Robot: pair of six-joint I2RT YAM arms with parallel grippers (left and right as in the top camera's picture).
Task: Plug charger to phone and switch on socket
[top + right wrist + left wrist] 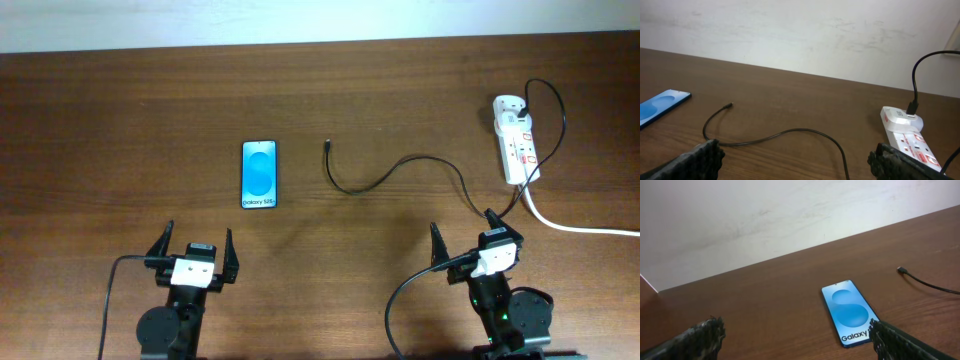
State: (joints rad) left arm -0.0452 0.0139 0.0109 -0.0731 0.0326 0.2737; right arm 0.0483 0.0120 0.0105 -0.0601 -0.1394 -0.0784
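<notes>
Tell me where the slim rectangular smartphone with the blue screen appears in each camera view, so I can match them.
Overhead: the slim black-framed smartphone lies left of centre.
Left wrist: smartphone right of centre, lower half.
Right wrist: smartphone at the left edge, partly cut off.
Shared landmark: the plug tip of the thin black charger cable, lying to the smartphone's right in all views.
</notes>
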